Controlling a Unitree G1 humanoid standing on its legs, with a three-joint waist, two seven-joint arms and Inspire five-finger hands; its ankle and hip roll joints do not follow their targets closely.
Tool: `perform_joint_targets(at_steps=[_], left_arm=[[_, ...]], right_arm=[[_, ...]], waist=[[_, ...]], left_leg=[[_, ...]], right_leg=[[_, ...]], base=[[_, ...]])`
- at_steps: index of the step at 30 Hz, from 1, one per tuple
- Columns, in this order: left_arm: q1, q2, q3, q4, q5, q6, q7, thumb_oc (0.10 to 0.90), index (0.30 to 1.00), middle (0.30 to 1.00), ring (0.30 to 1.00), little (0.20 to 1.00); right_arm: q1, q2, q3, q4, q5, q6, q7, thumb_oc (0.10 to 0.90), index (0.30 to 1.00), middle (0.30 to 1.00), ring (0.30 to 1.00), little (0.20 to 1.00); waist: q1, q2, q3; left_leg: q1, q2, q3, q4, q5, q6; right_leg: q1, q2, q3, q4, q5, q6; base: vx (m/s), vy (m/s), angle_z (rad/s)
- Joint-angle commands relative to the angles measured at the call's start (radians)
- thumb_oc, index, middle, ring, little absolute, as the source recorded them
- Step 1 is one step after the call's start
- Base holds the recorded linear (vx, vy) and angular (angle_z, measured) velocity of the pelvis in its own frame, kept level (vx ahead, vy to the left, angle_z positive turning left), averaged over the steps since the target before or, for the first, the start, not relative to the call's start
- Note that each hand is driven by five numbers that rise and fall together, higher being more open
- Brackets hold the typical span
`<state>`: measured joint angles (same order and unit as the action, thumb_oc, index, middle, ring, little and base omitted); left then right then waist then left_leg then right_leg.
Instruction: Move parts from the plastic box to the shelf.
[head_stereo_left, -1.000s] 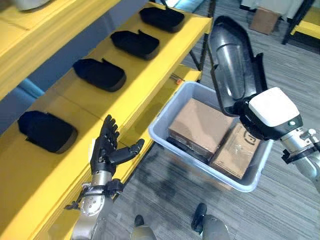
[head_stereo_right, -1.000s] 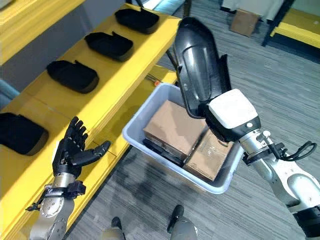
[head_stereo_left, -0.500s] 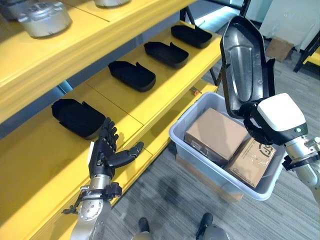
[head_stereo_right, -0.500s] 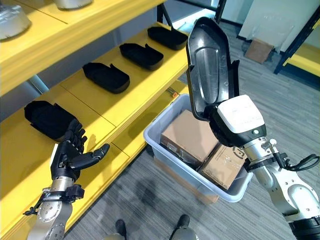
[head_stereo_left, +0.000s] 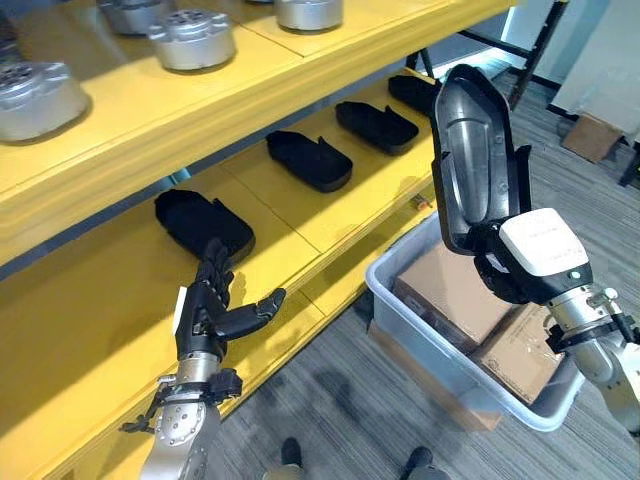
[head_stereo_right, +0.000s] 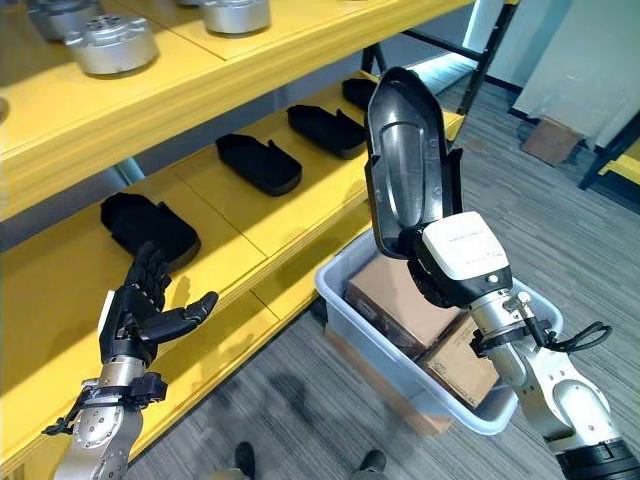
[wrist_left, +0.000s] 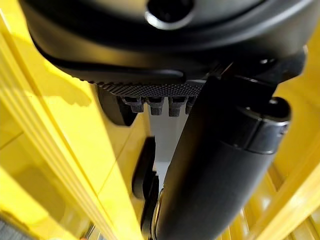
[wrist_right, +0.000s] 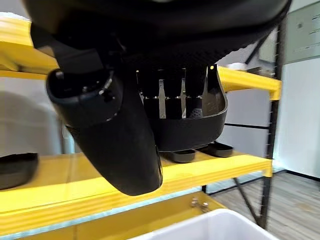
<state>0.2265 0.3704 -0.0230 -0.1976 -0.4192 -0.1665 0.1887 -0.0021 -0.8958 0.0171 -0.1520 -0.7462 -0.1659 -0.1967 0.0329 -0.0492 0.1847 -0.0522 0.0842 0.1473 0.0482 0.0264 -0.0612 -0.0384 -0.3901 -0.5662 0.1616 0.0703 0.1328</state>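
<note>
Reaching forward at the near edge of the yellow shelf (head_stereo_left: 300, 225), the left hand (head_stereo_left: 207, 305) held nothing, its fingers straight and relaxed with the thumb spread out to the side, just short of the nearest black tray-shaped part (head_stereo_left: 203, 222) lying on the middle board. Beyond and to the right, the right hand (head_stereo_left: 528, 262) was curled round the lower end of a dark part (head_stereo_left: 472, 165), which stood nearly upright with its long axis vertical and its hollow side turned toward my head; the right wrist view showed the fingers (wrist_right: 172, 82) hooked over the rim of that part. It hung above the grey plastic box (head_stereo_left: 447, 340) on the floor, clear of the cardboard cartons (head_stereo_left: 455, 295) inside. The parts already on the shelf lay flat in a row running away into the distance, so by my reading the coming move turned on tipping the held part from upright to flat and carrying it leftward to the board. The left hand was plainly the nearer one to it. Silver round parts (head_stereo_left: 191, 40) sat on the upper board, farthest off
</note>
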Motion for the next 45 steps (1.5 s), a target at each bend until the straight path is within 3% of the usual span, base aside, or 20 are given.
perform_joint_targets(at_steps=[1,2,3,6,12,21,27,31,33,35,36,37,38,39,40,41,42,44,45], left_arm=[[-0.061,0.042,0.077,-0.113,0.042,-0.106,0.003,0.900,1.000,1.000,1.000,1.000],[-0.063,0.043,0.074,-0.108,0.040,-0.108,0.000,0.900,1.000,1.000,1.000,1.000],[-0.069,0.048,0.069,-0.100,0.035,-0.110,-0.002,0.900,1.000,1.000,1.000,1.000],[-0.081,0.054,0.048,-0.062,0.017,-0.109,-0.016,0.900,1.000,1.000,1.000,1.000],[-0.091,0.037,0.014,-0.046,0.015,-0.098,-0.031,0.900,1.000,1.000,1.000,1.000],[-0.067,0.003,0.040,-0.057,-0.010,-0.104,-0.008,0.900,1.000,1.000,1.000,1.000],[-0.063,-0.001,0.037,-0.060,-0.017,-0.097,-0.003,0.900,1.000,1.000,1.000,1.000],[-0.062,-0.002,0.031,-0.059,-0.020,-0.092,-0.004,0.900,1.000,1.000,1.000,1.000],[-0.070,0.004,0.025,-0.060,-0.022,-0.094,-0.010,0.900,1.000,1.000,1.000,1.000],[-0.083,0.015,0.025,-0.065,-0.026,-0.098,-0.010,0.900,1.000,1.000,1.000,1.000],[-0.084,0.017,0.033,-0.070,-0.031,-0.104,-0.009,0.900,1.000,1.000,1.000,1.000],[-0.083,0.015,0.038,-0.070,-0.029,-0.105,-0.008,0.900,1.000,1.000,1.000,1.000],[-0.082,0.015,0.038,-0.070,-0.029,-0.105,-0.008,0.900,1.000,1.000,1.000,1.000],[-0.080,0.011,0.040,-0.068,-0.032,-0.103,-0.003,0.900,1.000,1.000,1.000,1.000],[-0.080,0.010,0.036,-0.070,-0.035,-0.103,-0.003,0.900,1.000,1.000,1.000,1.000],[-0.079,0.006,0.029,-0.073,-0.044,-0.100,-0.004,0.900,1.000,1.000,1.000,1.000],[-0.079,0.005,0.026,-0.073,-0.044,-0.099,-0.004,0.900,1.000,1.000,1.000,1.000],[-0.082,0.004,0.022,-0.075,-0.047,-0.093,-0.003,0.900,1.000,1.000,1.000,1.000],[-0.080,-0.001,0.020,-0.075,-0.057,-0.092,-0.013,0.900,1.000,1.000,1.000,1.000]], right_arm=[[-0.151,0.007,-0.034,-0.031,-0.005,0.008,-0.071,0.400,0.300,0.300,0.300,0.300],[-0.145,0.008,-0.037,-0.031,-0.006,0.006,-0.068,0.400,0.300,0.300,0.300,0.300],[-0.137,0.009,-0.039,-0.029,-0.009,0.004,-0.066,0.400,0.300,0.300,0.300,0.300],[-0.075,0.010,-0.073,-0.036,0.002,-0.013,-0.069,0.400,0.300,0.300,0.300,0.300],[-0.008,0.021,-0.119,-0.071,0.057,-0.057,-0.075,0.400,0.300,0.300,0.300,0.300],[-0.055,0.003,-0.088,-0.058,0.087,-0.060,-0.081,0.400,0.300,0.300,0.300,0.300],[-0.066,-0.005,-0.080,-0.072,0.105,-0.065,-0.077,0.400,0.300,0.300,0.300,0.300],[-0.082,0.003,-0.080,-0.077,0.125,-0.068,-0.087,0.400,0.300,0.300,0.300,0.300],[-0.102,-0.005,-0.070,-0.078,0.136,-0.072,-0.091,0.400,0.300,0.300,0.300,0.300],[-0.118,-0.019,-0.069,-0.070,0.133,-0.068,-0.100,0.400,0.300,0.300,0.300,0.300],[-0.127,-0.020,-0.060,-0.059,0.134,-0.066,-0.107,0.400,0.300,0.300,0.300,0.300],[-0.126,-0.019,-0.062,-0.056,0.136,-0.065,-0.113,0.400,0.300,0.300,0.300,0.300],[-0.125,-0.019,-0.062,-0.056,0.136,-0.065,-0.113,0.400,0.300,0.300,0.300,0.300],[-0.104,-0.018,-0.078,-0.053,0.139,-0.060,-0.126,0.400,0.300,0.300,0.300,0.300],[-0.091,-0.024,-0.089,-0.052,0.138,-0.056,-0.132,0.400,0.300,0.300,0.300,0.300],[-0.054,-0.041,-0.120,-0.044,0.137,-0.047,-0.142,0.400,0.300,0.300,0.300,0.300],[-0.049,-0.042,-0.124,-0.046,0.137,-0.048,-0.143,0.400,0.300,0.300,0.300,0.300],[-0.020,-0.048,-0.161,-0.045,0.131,-0.039,-0.160,0.400,0.300,0.300,0.300,0.300],[0.001,-0.048,-0.188,-0.049,0.122,-0.031,-0.166,0.400,0.300,0.300,0.300,0.300]], waist=[[-0.010,-0.036,-0.036],[-0.014,-0.033,-0.033],[-0.032,-0.028,-0.030],[-0.093,-0.010,-0.026],[-0.107,-0.033,-0.042],[-0.077,-0.045,-0.093],[-0.071,-0.046,-0.100],[-0.067,-0.042,-0.081],[-0.060,-0.037,-0.037],[-0.065,-0.047,-0.011],[-0.072,-0.056,-0.016],[-0.073,-0.057,-0.023],[-0.073,-0.056,-0.024],[-0.088,-0.048,-0.037],[-0.096,-0.039,-0.040],[-0.114,-0.015,-0.041],[-0.116,-0.011,-0.043],[-0.125,0.010,-0.035],[-0.125,0.025,-0.029]], left_leg=[[0.078,-0.092,-0.008,-0.056,-0.115,0.097],[0.082,-0.096,-0.015,-0.062,-0.113,0.101],[0.083,-0.100,-0.036,-0.074,-0.101,0.104],[0.090,-0.107,-0.115,-0.097,-0.070,0.109],[0.080,-0.147,-0.196,-0.099,-0.047,0.112],[0.078,-0.132,-0.180,-0.098,-0.050,0.088],[0.078,-0.119,-0.187,-0.082,-0.042,0.072],[0.051,-0.114,-0.220,-0.013,-0.052,0.056],[-0.012,-0.142,-0.250,0.118,-0.078,0.036],[-0.043,-0.112,-0.212,0.208,-0.105,0.029],[-0.032,-0.028,-0.193,0.218,-0.104,0.034],[-0.020,0.010,-0.193,0.200,-0.092,0.032],[-0.016,0.012,-0.193,0.193,-0.090,0.030],[0.000,0.125,-0.170,0.134,-0.008,0.009],[-0.001,0.177,-0.157,0.085,0.046,-0.008],[-0.011,0.260,-0.130,-0.026,0.165,-0.046],[-0.008,0.263,-0.133,-0.044,0.178,-0.050],[-0.023,0.315,-0.081,-0.123,0.253,-0.088],[-0.027,0.333,-0.055,-0.132,0.261,-0.107]], right_leg=[[-0.004,-0.031,0.200,-0.017,0.118,0.084],[-0.023,-0.018,0.250,0.007,0.110,0.078],[-0.048,0.029,0.335,0.014,0.099,0.062],[-0.101,0.245,0.578,0.059,-0.031,0.014],[-0.103,0.434,0.590,0.088,-0.126,-0.055],[0.027,0.408,0.606,-0.163,-0.074,-0.059],[0.061,0.404,0.589,-0.190,-0.070,-0.074],[0.076,0.403,0.563,-0.196,-0.076,-0.091],[0.073,0.394,0.548,-0.188,-0.082,-0.106],[0.052,0.374,0.533,-0.159,-0.082,-0.114],[0.036,0.359,0.528,-0.145,-0.083,-0.115],[0.034,0.357,0.528,-0.142,-0.089,-0.113],[0.034,0.359,0.528,-0.141,-0.090,-0.114],[0.029,0.347,0.509,-0.131,-0.105,-0.107],[0.022,0.344,0.487,-0.120,-0.116,-0.105],[0.006,0.341,0.441,-0.086,-0.146,-0.103],[0.002,0.345,0.436,-0.080,-0.149,-0.106],[-0.011,0.341,0.398,-0.031,-0.181,-0.098],[-0.020,0.334,0.377,0.007,-0.197,-0.093]], base=[[0.04,0.182,0.40],[0.04,0.158,0.53],[0.05,0.151,0.65],[0.07,0.123,0.74],[0.04,0.004,0.83],[0.02,-0.079,0.05],[-0.03,-0.094,0.07],[-0.07,-0.122,0.31],[-0.19,-0.073,0.59],[-0.17,0.002,0.69],[-0.02,0.035,0.57],[-0.01,0.028,0.35],[0.03,0.069,-0.05],[0.01,0.088,0.00],[0.00,0.195,0.63],[-0.01,0.119,0.86],[0.01,0.142,0.86],[0.02,0.147,0.73],[0.07,0.180,0.73]])
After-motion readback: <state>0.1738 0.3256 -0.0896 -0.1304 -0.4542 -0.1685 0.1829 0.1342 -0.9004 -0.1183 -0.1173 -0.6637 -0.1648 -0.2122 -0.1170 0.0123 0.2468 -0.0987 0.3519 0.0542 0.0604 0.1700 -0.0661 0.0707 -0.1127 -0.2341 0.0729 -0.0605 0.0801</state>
